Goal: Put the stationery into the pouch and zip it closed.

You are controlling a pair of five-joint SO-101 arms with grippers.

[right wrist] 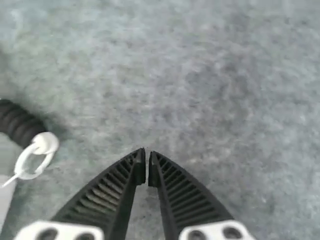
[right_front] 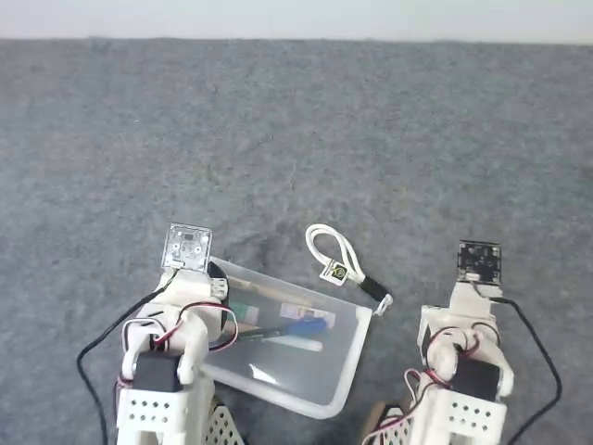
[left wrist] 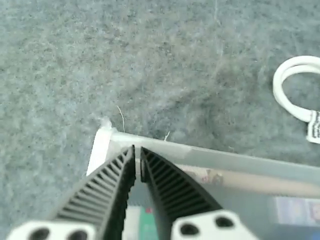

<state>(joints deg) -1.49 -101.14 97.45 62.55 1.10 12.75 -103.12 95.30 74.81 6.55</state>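
Stationery (right_front: 295,327) lies inside pouch (right_front: 320,389) in high view; left tool (left wrist: 137,149), right tool (right wrist: 146,152) clenched.

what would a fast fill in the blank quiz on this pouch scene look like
1. The pouch is made of ____ plastic, so its contents show through.
2. The blue pen lies ____ the pouch.
3. The cord loop on the grey surface beside the pouch is ____ in colour.
4. The fingers of the left gripper and of the right gripper are all ____.

Missing words: clear; inside; white; shut
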